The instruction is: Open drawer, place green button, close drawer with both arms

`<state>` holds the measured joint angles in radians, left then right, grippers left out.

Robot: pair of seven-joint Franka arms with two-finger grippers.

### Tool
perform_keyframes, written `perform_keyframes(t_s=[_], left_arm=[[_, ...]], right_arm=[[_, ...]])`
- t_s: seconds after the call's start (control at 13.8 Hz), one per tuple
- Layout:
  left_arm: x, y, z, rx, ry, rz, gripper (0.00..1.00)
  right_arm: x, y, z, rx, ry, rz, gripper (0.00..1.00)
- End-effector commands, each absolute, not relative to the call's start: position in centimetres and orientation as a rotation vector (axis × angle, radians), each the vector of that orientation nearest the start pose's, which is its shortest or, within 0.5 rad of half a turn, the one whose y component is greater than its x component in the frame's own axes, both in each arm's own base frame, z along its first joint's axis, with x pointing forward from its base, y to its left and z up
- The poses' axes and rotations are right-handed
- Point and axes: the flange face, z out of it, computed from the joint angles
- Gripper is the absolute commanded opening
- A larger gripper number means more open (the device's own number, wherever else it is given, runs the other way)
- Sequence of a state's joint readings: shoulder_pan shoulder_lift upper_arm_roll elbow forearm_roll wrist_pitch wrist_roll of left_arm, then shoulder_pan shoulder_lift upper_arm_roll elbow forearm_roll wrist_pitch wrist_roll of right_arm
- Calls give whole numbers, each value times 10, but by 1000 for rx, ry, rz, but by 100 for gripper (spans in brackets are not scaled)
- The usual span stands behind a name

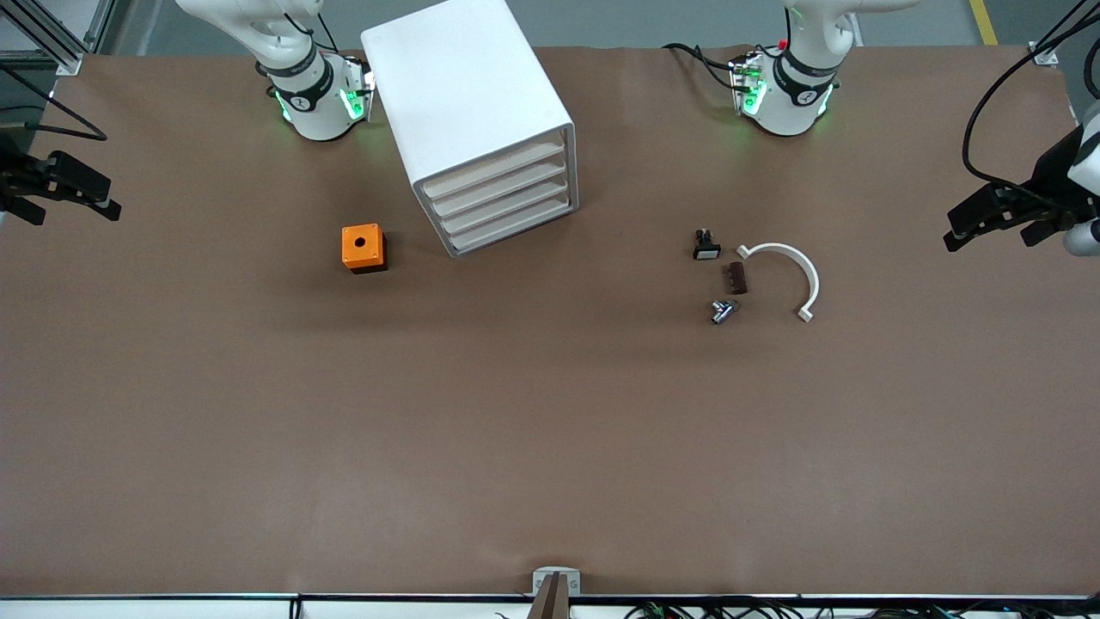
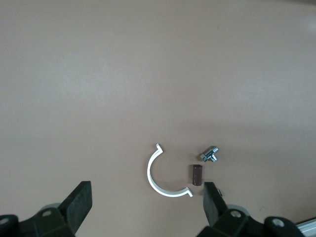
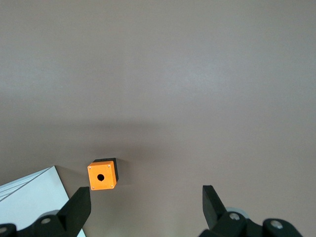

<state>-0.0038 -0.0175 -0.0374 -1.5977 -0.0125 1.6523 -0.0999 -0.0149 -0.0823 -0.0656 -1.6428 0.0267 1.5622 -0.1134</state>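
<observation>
Both arms wait at the table's ends, the left gripper (image 1: pixel 988 225) and right gripper (image 1: pixel 64 191) each spread wide and holding nothing. No writing is readable. The drawer (image 1: pixel 516 225), lowest of four in the white cabinet (image 1: pixel 464 103), is shut. A small metallic-looking part (image 1: pixel 720 311) beside the white arc (image 1: pixel 795 271) may be the button; no green cap shows

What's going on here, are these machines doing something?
Not yet. Both arms wait at the ends of the table, the left claw and right claw open and empty. The cabinet stands with all four drawers shut, including the lowest drawer. The button lies untouched on the table among other small parts, toward the left arm's end. An orange box sits beside the cabinet.
</observation>
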Motion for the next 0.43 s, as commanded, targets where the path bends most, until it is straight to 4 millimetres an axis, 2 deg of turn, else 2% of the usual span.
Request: perform_keyframes(t_s=[0.0, 0.36], left_arm=[[557, -26, 635, -3151, -70, -110, 99], [557, -27, 635, -3151, -80, -110, 99]], right_arm=[[520, -44, 641, -3105, -18, -15, 100], [520, -44, 640, -3102, 56, -11, 100]])
